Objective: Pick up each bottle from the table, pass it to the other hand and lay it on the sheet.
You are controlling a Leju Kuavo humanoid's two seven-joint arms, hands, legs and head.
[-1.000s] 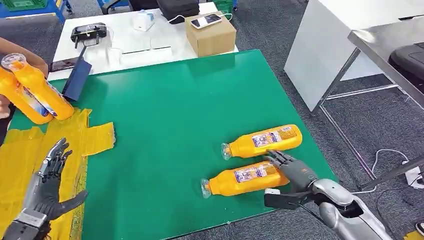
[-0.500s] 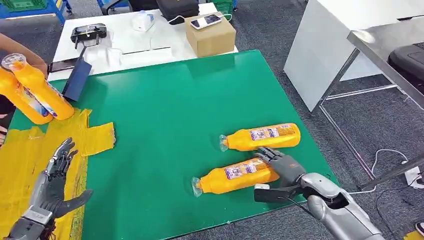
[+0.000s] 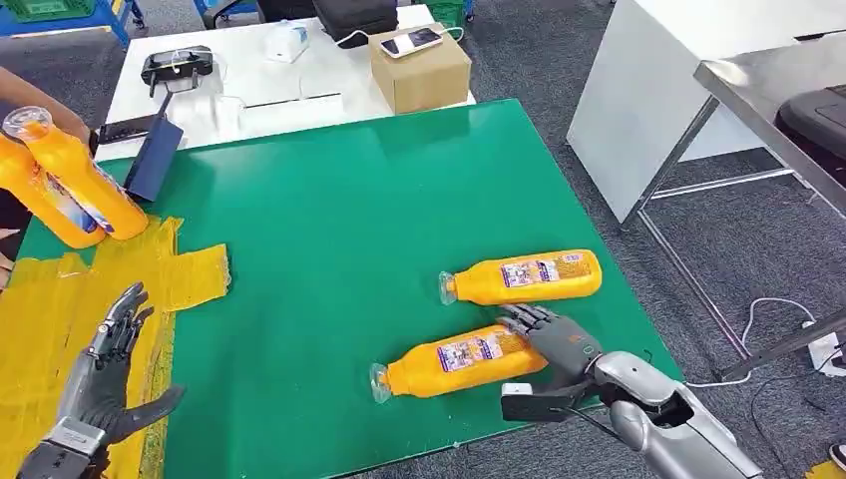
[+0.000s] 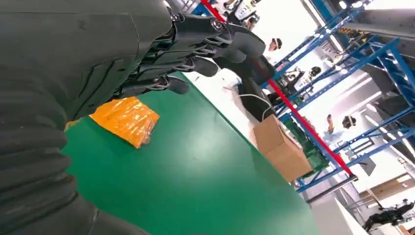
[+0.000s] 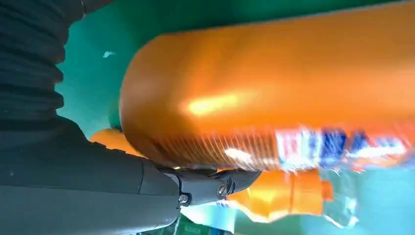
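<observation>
Right hand (image 3: 555,339) is low at the near right corner of the green worktop (image 3: 339,220), arm reaching in from the lower right, fingers draped over the base end of the near bottle (image 3: 459,361) and the thumb stretched out flat below it on the near side. The right wrist view has that bottle's orange body (image 5: 274,88) pressed right against the hand, fingers (image 5: 215,182) tucked along its side, so the hand is cupping the bottle, though whether it is truly clamped I cannot tell. The bottle lies on its side on the green, cap pointing left.

Left hand (image 3: 105,374) is raised over the yellow sheet (image 3: 45,329) at the near left, palm turned inward, fingers straight and spread, thumb sticking out to the right, nothing in it. From the left wrist, its fingers (image 4: 195,36) hang apart over the green.

Bottle count: four orange ones. Two lie on the worktop at the right: the near one under the right hand, and the far bottle (image 3: 524,276) just beyond it, roughly parallel, cap also left, apart from the hand. Two more bottles (image 3: 65,185) are up at the far left edge, standing side by side, a person's arm (image 3: 40,95) behind them.

One sheet, crumpled, along the left side.
</observation>
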